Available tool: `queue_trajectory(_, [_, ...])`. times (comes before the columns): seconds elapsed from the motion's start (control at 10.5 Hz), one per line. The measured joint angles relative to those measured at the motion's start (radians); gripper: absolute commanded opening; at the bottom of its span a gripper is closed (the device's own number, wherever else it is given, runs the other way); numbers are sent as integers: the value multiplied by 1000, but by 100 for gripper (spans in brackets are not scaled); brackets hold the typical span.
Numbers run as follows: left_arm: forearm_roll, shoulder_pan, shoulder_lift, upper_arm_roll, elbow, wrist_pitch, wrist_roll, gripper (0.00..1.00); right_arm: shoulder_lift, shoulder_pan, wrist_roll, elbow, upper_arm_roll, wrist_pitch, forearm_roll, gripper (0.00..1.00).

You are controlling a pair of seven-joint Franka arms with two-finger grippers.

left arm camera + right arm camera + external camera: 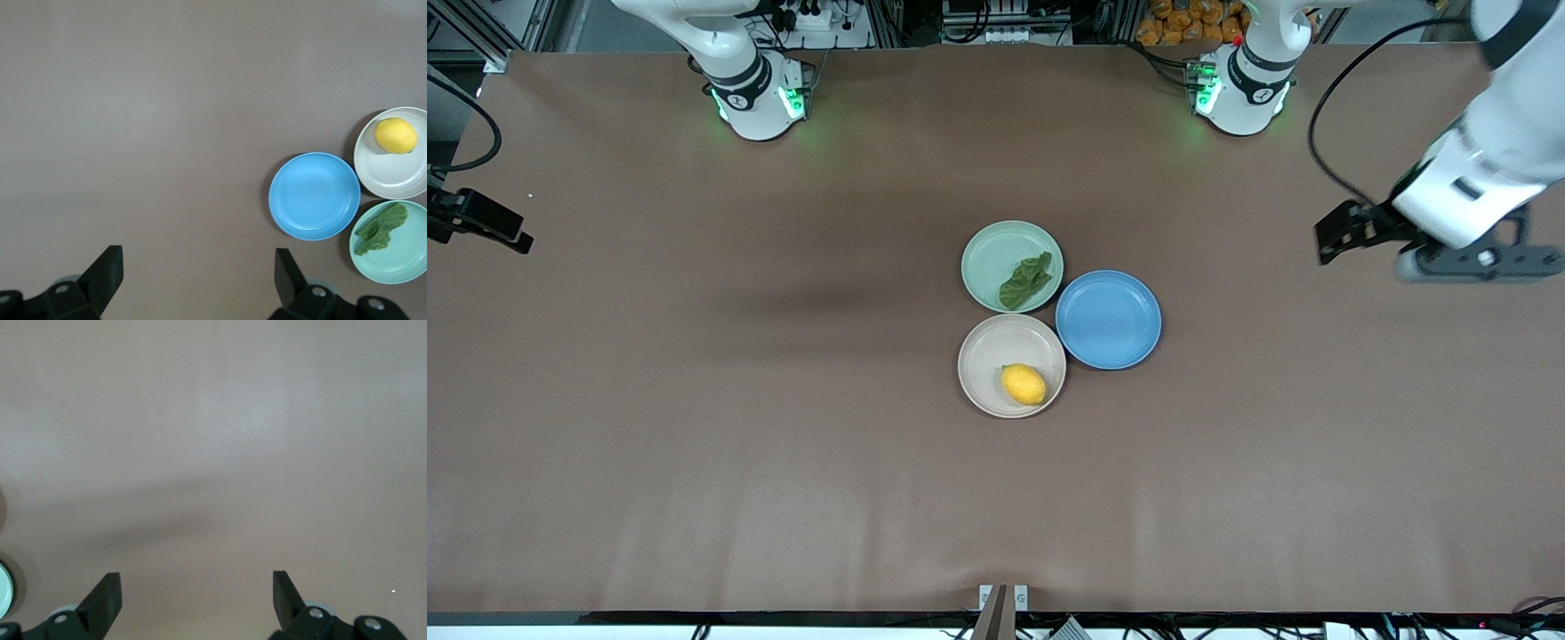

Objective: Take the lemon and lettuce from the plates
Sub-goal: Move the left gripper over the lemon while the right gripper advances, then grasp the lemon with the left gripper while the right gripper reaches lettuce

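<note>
The lemon [1024, 384] lies on the beige-cream plate [987, 351] at mid-table. The lettuce [1025, 280] lies on the mint green plate [989, 253], which touches the beige plate and is farther from the front camera. The left wrist view shows the lemon [395, 135], the beige plate [393, 175], the lettuce [380, 229] and the mint plate [400, 263]. My left gripper [1347, 233] [198, 267] is open and empty, up over bare table toward the left arm's end. My right gripper [489, 227] [197, 590] is open and empty, over the right arm's end of the table.
A bright blue plate [1108, 319] [314, 195] stands empty beside both plates, toward the left arm's end. A sliver of the mint plate [3, 589] shows in the right wrist view. The brown table cover [694, 400] spreads wide around the plates.
</note>
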Motion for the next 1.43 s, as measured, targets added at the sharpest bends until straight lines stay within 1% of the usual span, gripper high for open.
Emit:
queue_trajectory(0.1, [-1,-27,27,-3,0,39,-30,100,1,4,12,-6,2,-1,1,100])
queue_trajectory(0.29, [-46,-86,86,-6,-1,133,-149,100,2,31,88,-26,11,0,2,100])
queue_trajectory(0.57, [-79,-178,189,-10,-4,298,-383,100,7,50,263,-70,87,32,2,100])
queue_trajectory(0.86, [-83,-272,313,-11,-8,475,-628,100,14,57,437,-147,172,135,2,100])
queue_trajectory(1.05, [-83,-334,412,-11,-11,598,-763,100,26,77,539,-196,215,192,2,100])
queue_trajectory(1.24, [-83,-373,510,-11,-11,722,-875,100,55,111,643,-214,241,226,3,100])
queue_trajectory(1.43, [-83,-395,585,-10,-10,798,-921,100,109,173,783,-219,256,285,2,100])
